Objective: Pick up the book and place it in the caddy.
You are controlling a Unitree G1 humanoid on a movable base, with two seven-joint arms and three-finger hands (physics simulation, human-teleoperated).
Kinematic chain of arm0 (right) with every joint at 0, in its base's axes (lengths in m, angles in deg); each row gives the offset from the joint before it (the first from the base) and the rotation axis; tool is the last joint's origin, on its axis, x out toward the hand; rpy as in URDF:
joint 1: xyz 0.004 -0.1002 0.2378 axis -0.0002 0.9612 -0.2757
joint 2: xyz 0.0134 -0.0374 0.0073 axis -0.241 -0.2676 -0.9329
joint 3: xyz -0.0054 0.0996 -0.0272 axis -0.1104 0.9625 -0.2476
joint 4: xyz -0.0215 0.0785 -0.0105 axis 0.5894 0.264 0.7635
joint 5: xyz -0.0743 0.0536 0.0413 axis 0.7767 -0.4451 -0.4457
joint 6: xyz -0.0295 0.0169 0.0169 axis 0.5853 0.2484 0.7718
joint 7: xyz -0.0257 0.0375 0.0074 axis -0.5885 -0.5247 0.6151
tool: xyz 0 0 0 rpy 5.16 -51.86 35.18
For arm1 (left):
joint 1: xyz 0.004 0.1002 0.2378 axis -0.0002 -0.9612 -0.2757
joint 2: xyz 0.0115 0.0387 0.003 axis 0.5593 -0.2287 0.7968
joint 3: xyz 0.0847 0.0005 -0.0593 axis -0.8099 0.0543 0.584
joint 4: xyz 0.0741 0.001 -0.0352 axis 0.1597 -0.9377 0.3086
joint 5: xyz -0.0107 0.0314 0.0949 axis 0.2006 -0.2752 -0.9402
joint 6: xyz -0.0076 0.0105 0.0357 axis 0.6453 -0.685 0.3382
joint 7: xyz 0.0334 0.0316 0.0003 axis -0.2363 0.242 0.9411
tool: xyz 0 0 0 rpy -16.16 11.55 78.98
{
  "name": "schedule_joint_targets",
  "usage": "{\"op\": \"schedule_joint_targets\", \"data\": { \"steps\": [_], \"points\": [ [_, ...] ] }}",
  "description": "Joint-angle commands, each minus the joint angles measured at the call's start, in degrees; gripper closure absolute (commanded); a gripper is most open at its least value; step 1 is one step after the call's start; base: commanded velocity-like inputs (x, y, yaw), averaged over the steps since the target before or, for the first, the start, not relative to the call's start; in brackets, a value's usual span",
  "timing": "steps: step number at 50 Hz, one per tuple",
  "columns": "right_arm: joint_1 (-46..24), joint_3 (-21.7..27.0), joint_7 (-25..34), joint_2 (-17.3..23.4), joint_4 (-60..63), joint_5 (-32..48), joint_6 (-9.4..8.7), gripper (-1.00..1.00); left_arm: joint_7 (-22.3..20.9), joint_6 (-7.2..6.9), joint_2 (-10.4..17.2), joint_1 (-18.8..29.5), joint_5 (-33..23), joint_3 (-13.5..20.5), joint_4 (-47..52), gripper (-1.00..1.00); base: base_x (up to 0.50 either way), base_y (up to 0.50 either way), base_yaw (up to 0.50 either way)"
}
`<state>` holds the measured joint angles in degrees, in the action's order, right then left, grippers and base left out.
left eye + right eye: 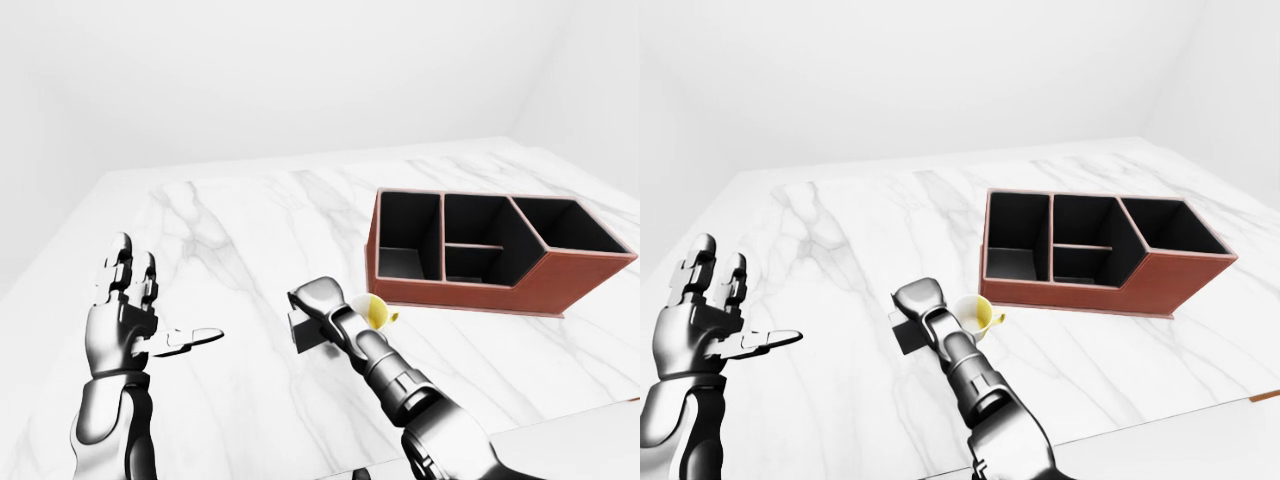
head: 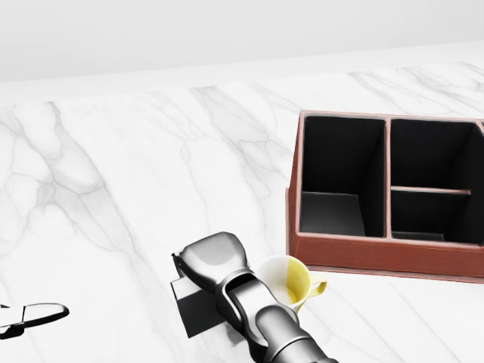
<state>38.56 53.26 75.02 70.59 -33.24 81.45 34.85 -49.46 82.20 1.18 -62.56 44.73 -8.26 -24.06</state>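
The book is being covered by the right hand, grip unclear, for lifting to the caddy at right, while the left hand is being held open.

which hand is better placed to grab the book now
Right. The right hand is already down over the dark book beside the yellow cup; the left hand hangs open, well off to the view's left.
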Motion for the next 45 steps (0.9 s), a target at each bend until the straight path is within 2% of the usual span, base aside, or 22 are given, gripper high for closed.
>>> {"op": "schedule_joint_targets", "data": {
  "steps": [1, 15, 31, 45],
  "points": [
    [2.87, -0.88, -0.28, -0.72, 2.26, -2.84, 0.0, 1.0, -0.4, 0.0, -0.08, -0.21, 0.12, 0.07, -0.75, -1.0, 0.0, 0.0, 0.0],
    [7.86, -1.06, 8.25, -0.53, 20.65, -5.09, 0.0, 1.0, -0.51, 0.0, -0.47, -0.42, 0.07, -0.29, 0.18, -1.0, 0.0, 0.0, 0.0],
    [8.91, -1.17, 10.36, -0.86, 27.2, -7.11, 0.0, 1.0, -0.68, 0.0, -0.54, -0.65, 0.17, -0.41, 0.13, -1.0, 0.0, 0.0, 0.0],
    [10.92, -1.27, 18.3, -1.17, 40.84, -9.21, 0.0, 1.0, -0.86, 0.0, -0.48, -0.68, 0.48, -0.14, 0.25, -1.0, 0.0, 0.0, 0.0]
  ]
}}
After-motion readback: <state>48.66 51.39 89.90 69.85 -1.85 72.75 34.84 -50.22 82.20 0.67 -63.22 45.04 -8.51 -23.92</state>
